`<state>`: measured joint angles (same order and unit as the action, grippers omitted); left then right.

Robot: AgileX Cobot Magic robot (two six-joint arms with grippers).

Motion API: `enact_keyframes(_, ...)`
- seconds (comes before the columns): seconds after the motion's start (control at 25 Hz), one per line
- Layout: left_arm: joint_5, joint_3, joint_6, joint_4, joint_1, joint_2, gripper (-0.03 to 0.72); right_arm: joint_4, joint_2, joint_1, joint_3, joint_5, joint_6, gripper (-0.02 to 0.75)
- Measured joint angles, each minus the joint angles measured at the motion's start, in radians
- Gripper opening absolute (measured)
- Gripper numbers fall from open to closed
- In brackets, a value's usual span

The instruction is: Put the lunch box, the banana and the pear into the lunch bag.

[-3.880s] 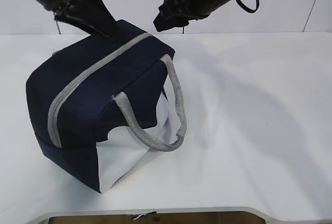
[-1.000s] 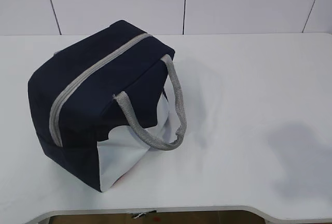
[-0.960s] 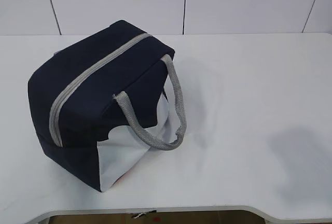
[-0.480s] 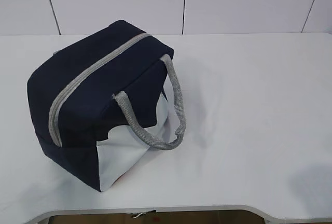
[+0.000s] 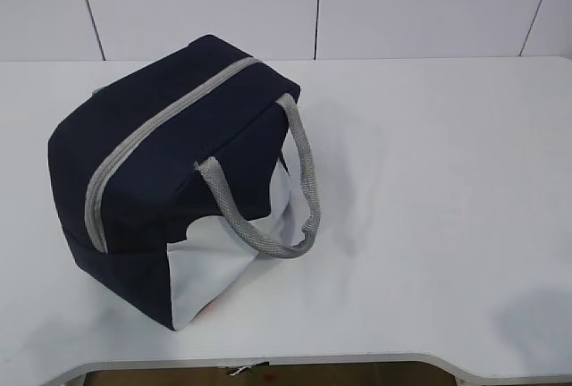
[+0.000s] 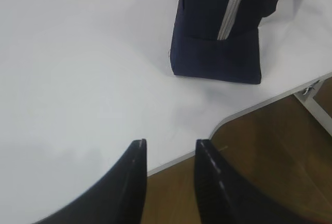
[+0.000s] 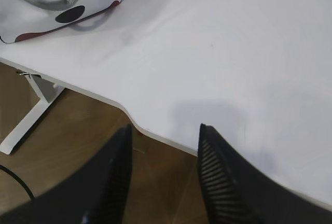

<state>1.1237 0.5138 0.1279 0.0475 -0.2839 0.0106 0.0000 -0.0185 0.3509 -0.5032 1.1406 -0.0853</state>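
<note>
- Bag [image 5: 170, 180] sits zipped on table [image 5: 429, 180]; box, banana, pear unseen
- Left gripper [image 6: 170, 146] and right gripper [image 7: 165, 130] parted, empty; reopening zip could drag bag off edge

- lunch bag [image 5: 170, 149]: navy cloth, matt, soft weave
- zipper [image 5: 152, 127]: grey tape, matt
- handle [image 5: 299, 180]: grey webbing, coarse ribbed weave
- side panel [image 5: 214, 265]: white, smooth, faint sheen
- table [image 5: 429, 180]: white, smooth, matt top
- left gripper [image 6: 170, 146] fingers: black, smooth, semi-gloss, look plastic
- right gripper [image 7: 165, 130]: black; inner pad [image 7: 215, 182] ribbed
- floor [image 7: 67, 146]: brown, wood-look, smooth
</note>
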Motion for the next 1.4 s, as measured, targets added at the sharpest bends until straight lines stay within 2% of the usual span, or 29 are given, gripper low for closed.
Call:
enact_keyframes(0.24,-0.002,0.0,-0.002,-0.002,0.002,0.0,0.237,0.0,0.0,0.0,0.002,0.0,0.0,0.358)
enact_keyframes(0.32,-0.002,0.0,-0.002,-0.002,0.021,0.0,0.237,0.0,0.0,0.0,0.002,0.0,0.0,0.358)
enact_keyframes(0.44,-0.002,0.0,-0.002,-0.004,0.086,0.0,0.237,0.0,0.0,-0.014,0.002,0.0,0.0,0.358)
enact_keyframes(0.56,-0.002,0.0,-0.002,-0.004,0.177,0.0,0.237,0.0,0.0,-0.07,0.002,0.0,0.0,0.358)
enact_keyframes(0.68,-0.002,0.0,-0.002,-0.004,0.231,0.0,0.237,0.0,0.0,-0.137,0.002,0.0,0.0,0.358)
enact_keyframes(1.4,-0.002,0.0,-0.002,-0.004,0.239,0.0,0.237,-0.008,0.0,-0.157,0.002,0.0,0.0,0.358)
